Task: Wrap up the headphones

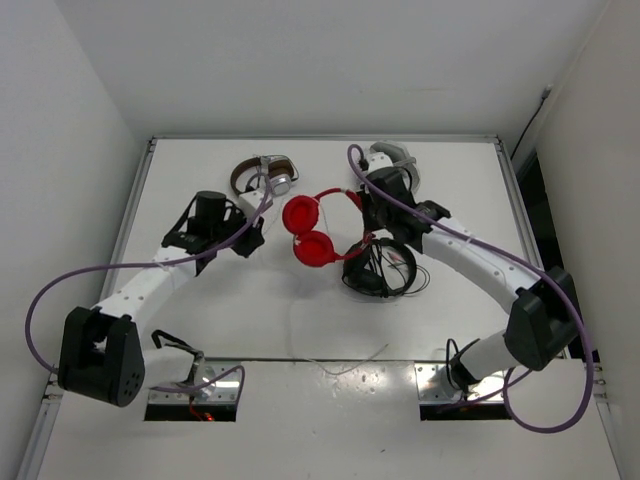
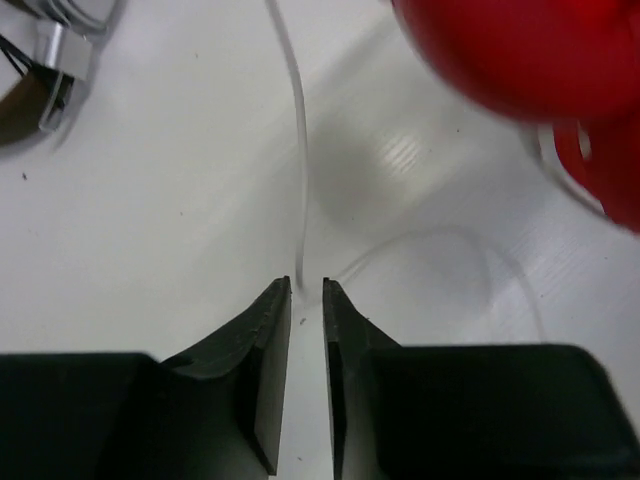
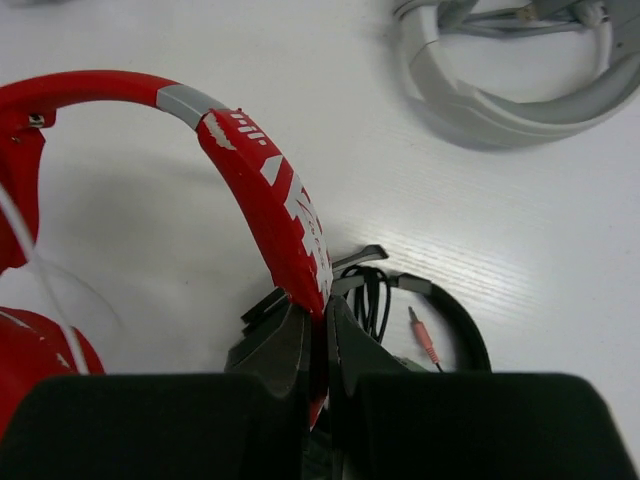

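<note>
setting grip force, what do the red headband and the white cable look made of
Headband: likely hard plastic, satin red, judging by its smooth surface and printed white markings. Cable: probably soft rubbery plastic, matte translucent white; it lies in loose curves.

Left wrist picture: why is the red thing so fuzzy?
Left wrist view: the ear cup is blurred, probably too near the lens; glare shines on the table below it. Right wrist view: the headband is sharp.
</note>
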Controlling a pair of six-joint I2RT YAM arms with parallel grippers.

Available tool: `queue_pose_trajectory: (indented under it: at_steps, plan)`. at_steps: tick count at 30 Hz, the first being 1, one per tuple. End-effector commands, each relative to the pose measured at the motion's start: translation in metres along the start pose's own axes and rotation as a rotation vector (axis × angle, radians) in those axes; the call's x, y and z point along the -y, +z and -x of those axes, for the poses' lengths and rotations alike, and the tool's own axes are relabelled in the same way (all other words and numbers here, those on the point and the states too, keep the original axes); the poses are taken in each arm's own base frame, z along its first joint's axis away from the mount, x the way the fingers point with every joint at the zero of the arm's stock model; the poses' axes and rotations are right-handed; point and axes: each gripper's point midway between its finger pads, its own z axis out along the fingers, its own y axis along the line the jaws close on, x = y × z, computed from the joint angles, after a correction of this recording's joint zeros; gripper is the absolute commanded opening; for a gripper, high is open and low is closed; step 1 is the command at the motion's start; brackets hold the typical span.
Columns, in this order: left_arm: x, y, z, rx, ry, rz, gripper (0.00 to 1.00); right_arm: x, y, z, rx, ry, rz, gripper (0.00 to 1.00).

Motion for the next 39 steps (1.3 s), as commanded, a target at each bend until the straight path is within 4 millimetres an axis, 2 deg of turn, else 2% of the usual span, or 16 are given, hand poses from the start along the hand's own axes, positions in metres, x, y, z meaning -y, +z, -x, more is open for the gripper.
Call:
queue_pose_trajectory:
  at_steps: [1, 4, 7, 8, 9, 13, 18, 27, 31, 39]
  plan:
    - [0.002, -0.007, 0.007, 0.059, -0.036, 0.001, 0.25, 0.011, -0.006, 0.061, 0.171, 0.146, -0.038, 0.00]
    - [0.005, -0.010, -0.004, 0.069, -0.057, 0.014, 0.35, 0.019, -0.001, 0.058, 0.148, 0.163, -0.059, 0.00]
    - [0.013, -0.020, -0.009, 0.098, -0.067, 0.023, 0.44, 0.023, 0.000, 0.066, 0.164, 0.191, -0.072, 0.00]
    - [0.020, -0.021, -0.017, 0.095, -0.086, 0.003, 0.44, 0.022, -0.002, 0.070, 0.172, 0.193, -0.070, 0.00]
    - [0.026, -0.025, -0.013, 0.115, -0.069, -0.005, 0.45, 0.023, 0.001, 0.068, 0.167, 0.202, -0.080, 0.00]
    - [0.056, -0.025, -0.021, 0.098, -0.114, -0.079, 0.47, 0.030, 0.007, 0.064, 0.144, 0.222, -0.113, 0.00]
    - [0.085, -0.013, -0.028, 0.047, -0.224, -0.142, 0.51, 0.030, 0.012, 0.064, 0.137, 0.249, -0.126, 0.00]
    - [0.132, 0.016, -0.036, -0.027, -0.183, -0.188, 0.52, 0.040, 0.017, 0.061, 0.122, 0.293, -0.169, 0.00]
    - [0.132, 0.026, -0.046, -0.062, -0.184, -0.159, 0.52, 0.038, 0.016, 0.064, 0.128, 0.295, -0.157, 0.00]
    - [0.142, 0.044, -0.039, -0.062, -0.146, -0.178, 0.52, 0.037, 0.022, 0.059, 0.113, 0.309, -0.161, 0.00]
